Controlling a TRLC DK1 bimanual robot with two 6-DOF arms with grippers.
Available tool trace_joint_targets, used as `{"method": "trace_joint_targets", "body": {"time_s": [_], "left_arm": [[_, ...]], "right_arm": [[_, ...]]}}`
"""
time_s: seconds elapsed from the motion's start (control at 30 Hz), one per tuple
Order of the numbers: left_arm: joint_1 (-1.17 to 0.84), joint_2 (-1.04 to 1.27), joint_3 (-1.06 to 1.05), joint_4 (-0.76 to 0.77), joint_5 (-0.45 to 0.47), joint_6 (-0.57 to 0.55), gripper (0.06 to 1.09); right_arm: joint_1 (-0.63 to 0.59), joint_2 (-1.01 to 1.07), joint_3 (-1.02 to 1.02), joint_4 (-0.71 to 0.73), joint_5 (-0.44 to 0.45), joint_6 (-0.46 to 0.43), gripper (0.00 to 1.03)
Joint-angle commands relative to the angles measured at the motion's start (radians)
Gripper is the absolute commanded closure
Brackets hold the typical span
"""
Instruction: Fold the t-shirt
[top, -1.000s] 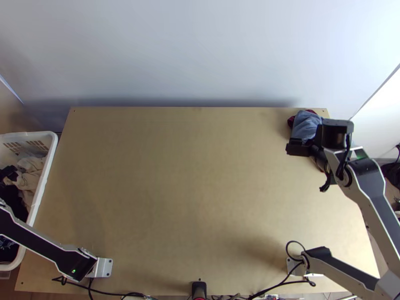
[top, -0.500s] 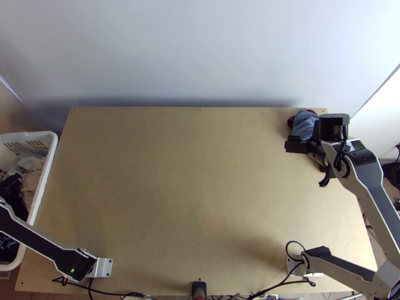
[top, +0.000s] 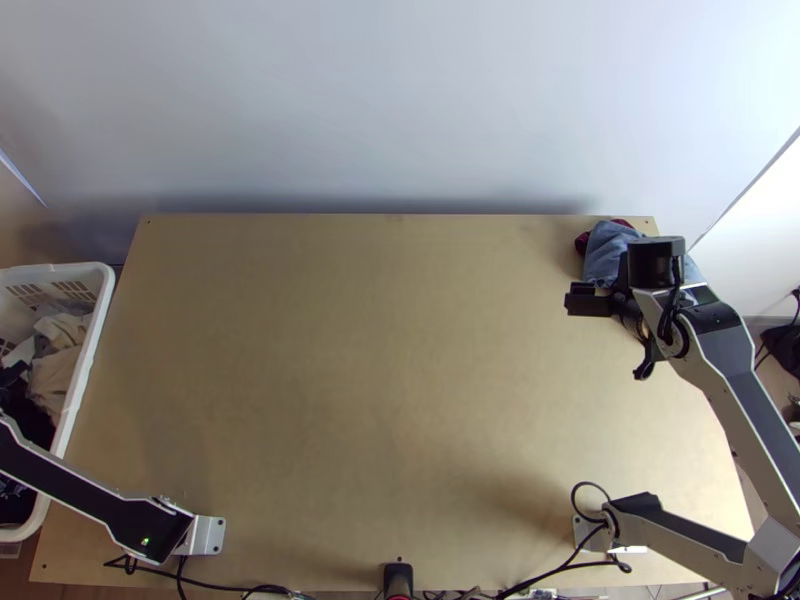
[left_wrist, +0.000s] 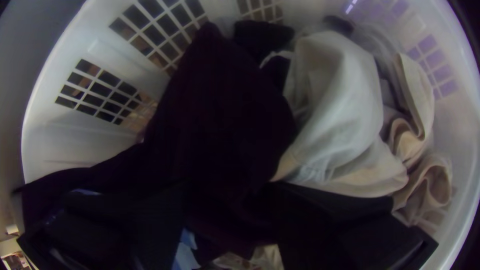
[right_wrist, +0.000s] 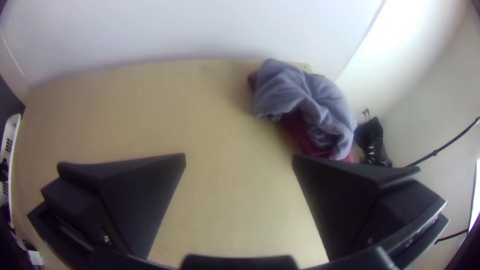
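While the left hand (left_wrist: 228, 192) faces into the white basket (top: 92, 330), fingers apart over bunched dark cloth (left_wrist: 220, 115), white cloth (left_wrist: 340, 100) lies beside that cloth. Right hand (top: 590, 300): fingers apart, above the desk (top: 400, 350), near its far right corner. At that corner: grey-blue cloth (top: 608, 255), bunched on dark red cloth (top: 581, 242). T-shirt: which piece, cannot tell.

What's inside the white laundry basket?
Dark purple cloth and white and beige cloth lie bunched in the basket. Whatever is beneath them is covered, so I can't tell.
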Motion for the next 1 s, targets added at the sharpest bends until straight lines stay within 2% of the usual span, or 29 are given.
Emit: {"method": "trace_joint_targets", "body": {"time_s": [0.0, 0.17, 0.4, 0.47, 0.73, 0.77, 0.87, 0.97], "left_arm": [[0.018, -0.036, -0.012, -0.045, 0.003, -0.003, 0.32], [0.020, -0.064, -0.018, -0.113, 0.039, 0.004, 0.18], [0.040, -0.047, -0.049, -0.122, 0.046, 0.026, 0.17], [0.046, -0.038, -0.049, -0.118, 0.046, 0.032, 0.28], [0.046, -0.099, -0.095, -0.007, 0.045, 0.032, 1.00], [0.046, -0.113, -0.101, 0.005, 0.045, 0.030, 1.05], [0.041, -0.167, -0.106, 0.008, 0.051, 0.021, 1.05], [0.028, -0.262, -0.120, -0.003, 0.114, 0.010, 1.05]], "right_arm": [[0.008, -0.005, -0.016, 0.000, -0.001, 0.000, 0.04], [0.012, -0.008, -0.021, -0.002, -0.001, 0.000, 0.04], [0.014, -0.016, -0.019, -0.003, -0.001, 0.002, 0.04], [0.014, -0.017, -0.022, -0.003, -0.001, 0.002, 0.04], [0.015, -0.022, -0.041, -0.003, -0.001, 0.002, 0.04], [0.015, -0.023, -0.042, -0.003, -0.001, 0.002, 0.04], [0.020, -0.023, -0.041, -0.003, -0.001, 0.000, 0.04], [0.024, -0.025, -0.032, -0.005, -0.001, 0.002, 0.04]]}}
